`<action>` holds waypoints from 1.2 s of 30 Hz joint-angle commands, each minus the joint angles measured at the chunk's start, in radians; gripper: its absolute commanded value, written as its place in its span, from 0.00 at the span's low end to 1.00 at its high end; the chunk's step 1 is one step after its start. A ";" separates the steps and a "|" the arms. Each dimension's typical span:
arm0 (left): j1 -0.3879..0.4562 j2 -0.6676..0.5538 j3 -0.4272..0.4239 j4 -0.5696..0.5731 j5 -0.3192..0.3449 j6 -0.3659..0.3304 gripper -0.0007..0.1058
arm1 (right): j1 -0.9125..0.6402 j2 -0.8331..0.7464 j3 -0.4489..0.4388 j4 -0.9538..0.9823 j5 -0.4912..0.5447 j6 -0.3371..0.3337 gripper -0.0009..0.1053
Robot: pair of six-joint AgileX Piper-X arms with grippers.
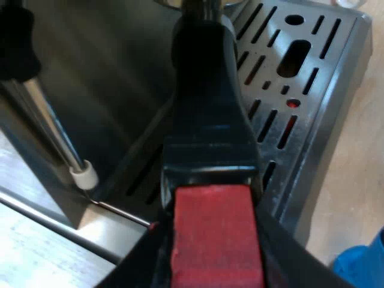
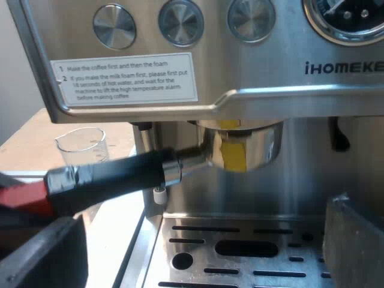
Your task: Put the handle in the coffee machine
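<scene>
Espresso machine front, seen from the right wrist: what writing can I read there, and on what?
"iHOMEKE", cut off at the view's edge: brand on the espresso machine's front panel.
"1 Make the coffee first and then the foam": white sticker under the knobs.
"2 If you make the milk foam first, please first put": same sticker; the rest is too small.
Gauge markings: too small to read.
Holder's handle: no writing.

A pale beige tabletop [image 1: 360,156] is stretching out under soft, even light, and a plain grey wall [image 2: 15,90] is rising behind it.
</scene>
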 commanded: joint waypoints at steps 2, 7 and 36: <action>-0.001 -0.005 -0.038 -0.030 0.064 -0.011 0.01 | -0.003 -0.003 -0.005 -0.008 0.006 -0.017 0.77; -0.001 -0.003 -0.056 -0.031 0.122 -0.066 0.01 | -0.003 -0.003 -0.005 -0.008 0.006 -0.017 0.77; -0.001 -0.003 -0.099 0.037 0.147 -0.063 0.01 | -0.099 -0.003 0.040 0.000 -0.073 -0.011 0.47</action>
